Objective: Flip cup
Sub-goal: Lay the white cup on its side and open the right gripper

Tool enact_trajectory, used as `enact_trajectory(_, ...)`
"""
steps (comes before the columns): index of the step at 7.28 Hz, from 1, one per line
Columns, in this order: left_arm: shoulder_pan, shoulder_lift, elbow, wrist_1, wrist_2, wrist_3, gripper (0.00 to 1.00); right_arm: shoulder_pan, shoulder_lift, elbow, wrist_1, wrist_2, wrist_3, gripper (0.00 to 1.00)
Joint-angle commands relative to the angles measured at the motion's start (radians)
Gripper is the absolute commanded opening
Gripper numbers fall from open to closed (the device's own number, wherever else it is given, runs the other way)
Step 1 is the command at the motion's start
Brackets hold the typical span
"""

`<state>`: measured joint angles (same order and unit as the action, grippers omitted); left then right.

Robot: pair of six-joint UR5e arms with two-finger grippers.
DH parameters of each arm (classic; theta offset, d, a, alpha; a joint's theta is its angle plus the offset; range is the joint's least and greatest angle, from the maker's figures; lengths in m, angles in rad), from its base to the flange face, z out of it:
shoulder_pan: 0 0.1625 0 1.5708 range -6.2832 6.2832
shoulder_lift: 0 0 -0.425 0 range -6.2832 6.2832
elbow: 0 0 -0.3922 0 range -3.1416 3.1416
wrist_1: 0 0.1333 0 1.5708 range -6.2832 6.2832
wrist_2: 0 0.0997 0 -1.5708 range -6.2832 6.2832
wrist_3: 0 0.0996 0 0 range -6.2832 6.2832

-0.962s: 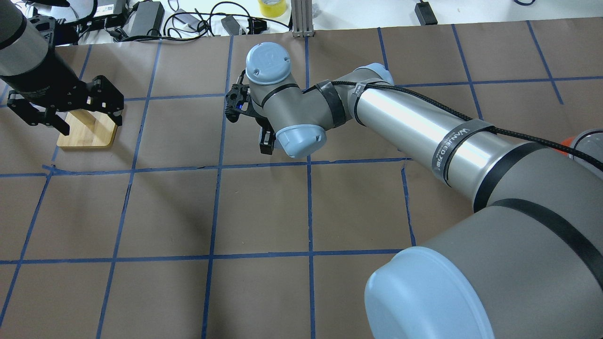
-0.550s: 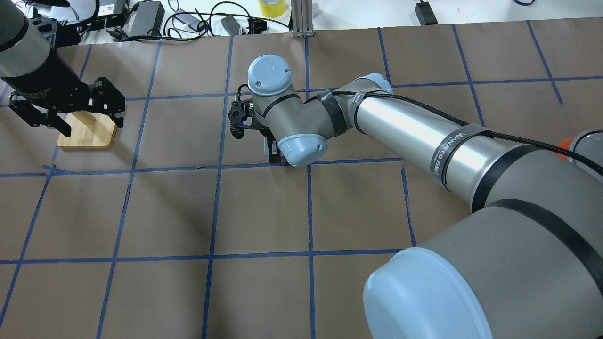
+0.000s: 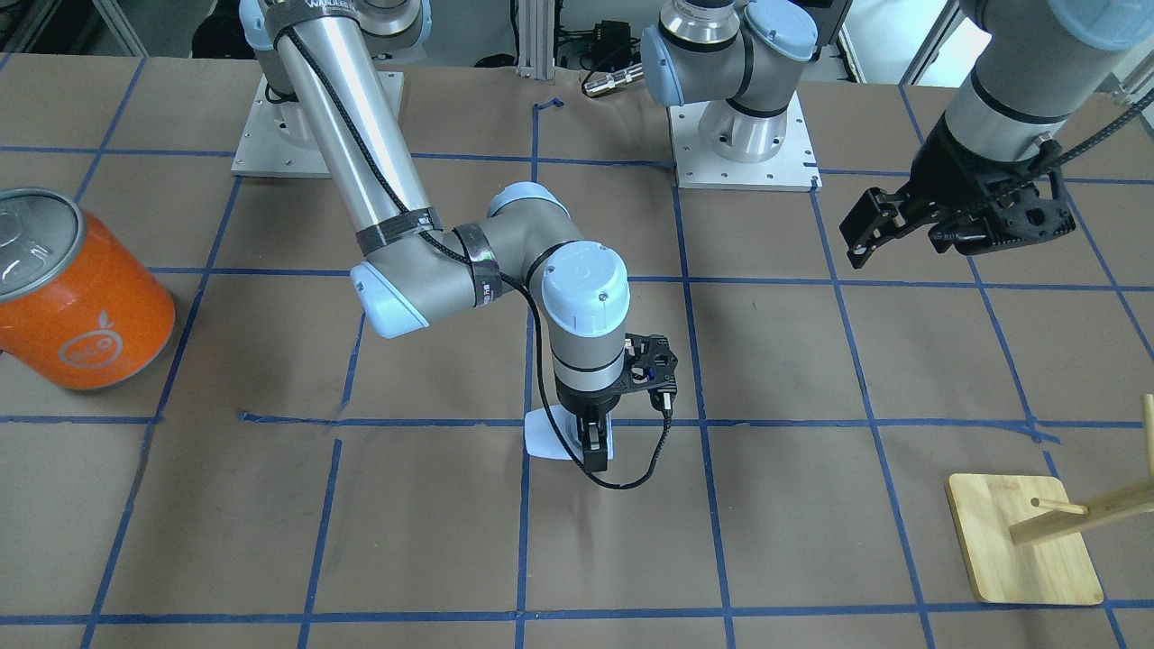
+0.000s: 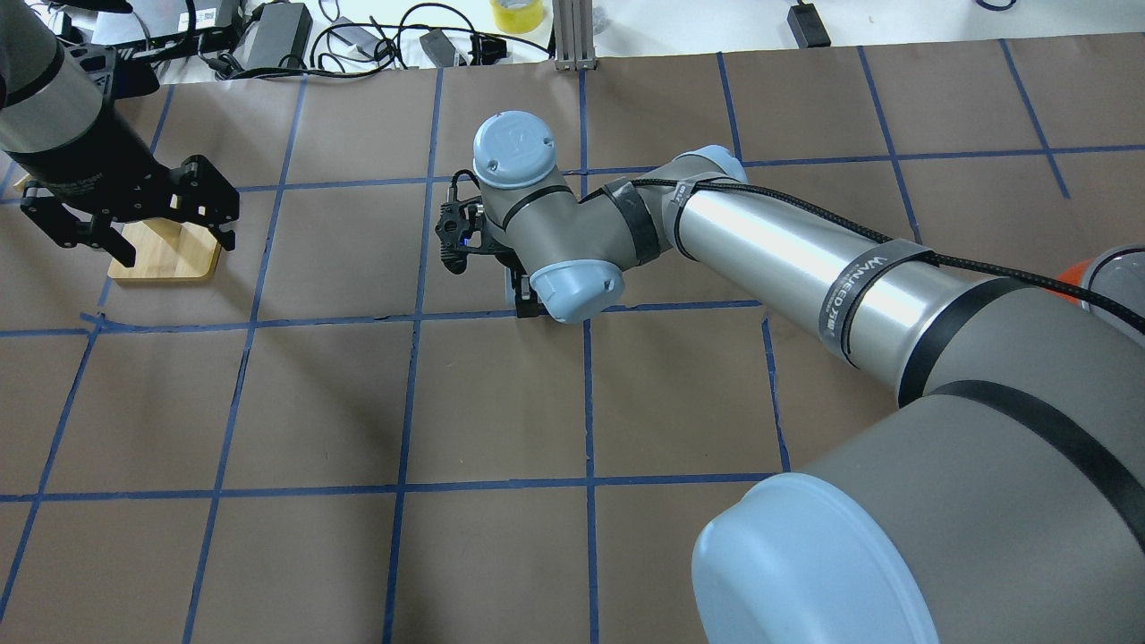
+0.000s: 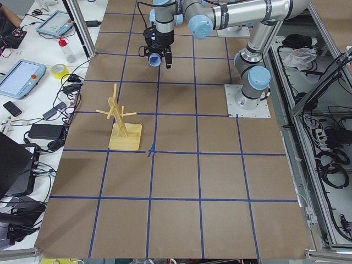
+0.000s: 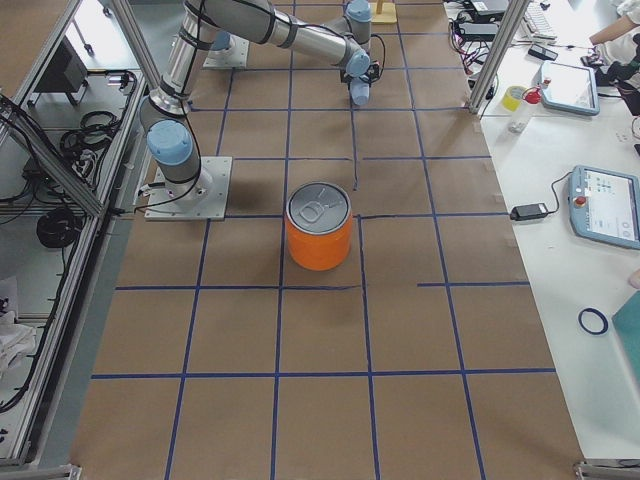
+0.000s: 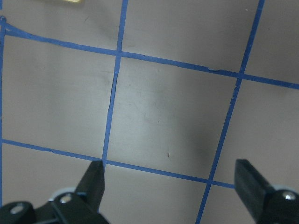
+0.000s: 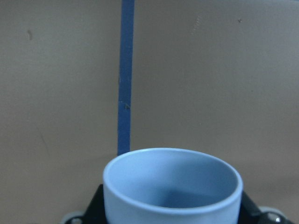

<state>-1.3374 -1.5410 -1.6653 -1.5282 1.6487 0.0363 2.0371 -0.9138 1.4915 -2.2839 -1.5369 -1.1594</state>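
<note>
Table (image 4: 268, 402): covered in brown paper, marked into squares by blue tape lines.
Right arm (image 4: 787, 259): reaches across to the middle of the table, wrist pointing down near a crossing of tape lines.
Left arm (image 4: 54, 116): raised over its own end of the table, close to the wooden stand.
Can (image 3: 77, 297): large, orange with a silver top, upright at the right arm's end of the table, well apart from everything else.
Wooden stand (image 3: 1023, 541): flat square base with an upright post and pegs, on the table near the left arm.
Left gripper (image 7: 171, 177): released, fingers spread wide with only bare table between them.
Right gripper (image 3: 590, 455): grasping the cup, one black finger (image 8: 96, 205) pressed to each side of it.
Cup (image 8: 173, 186): small and pale blue, low over the table's middle beside a tape line, open mouth showing to the wrist camera. Whether it touches the table cannot be told.
</note>
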Motion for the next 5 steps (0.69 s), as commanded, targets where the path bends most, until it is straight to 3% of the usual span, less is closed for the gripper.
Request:
enact_trajectory(1, 0.001, -0.005, -0.001, 0.002, -0.015, 0.007, 1.00, -0.002, -0.004, 0.016, -0.003, -0.002, -0.003, 0.16)
enact_trajectory(2, 0.001, -0.008, -0.002, -0.009, -0.007, 0.007, 1.00, -0.003, -0.004, 0.016, -0.003, 0.001, -0.008, 0.25)
enact_trajectory(4, 0.000, 0.001, -0.001, -0.044, 0.000, -0.002, 1.00, -0.003, -0.004, 0.016, -0.002, 0.014, 0.001, 0.58)
enact_trajectory(5, 0.000, 0.004, -0.001, -0.044, 0.000, -0.003, 1.00, -0.002, -0.005, 0.016, -0.002, 0.001, 0.004, 0.67)
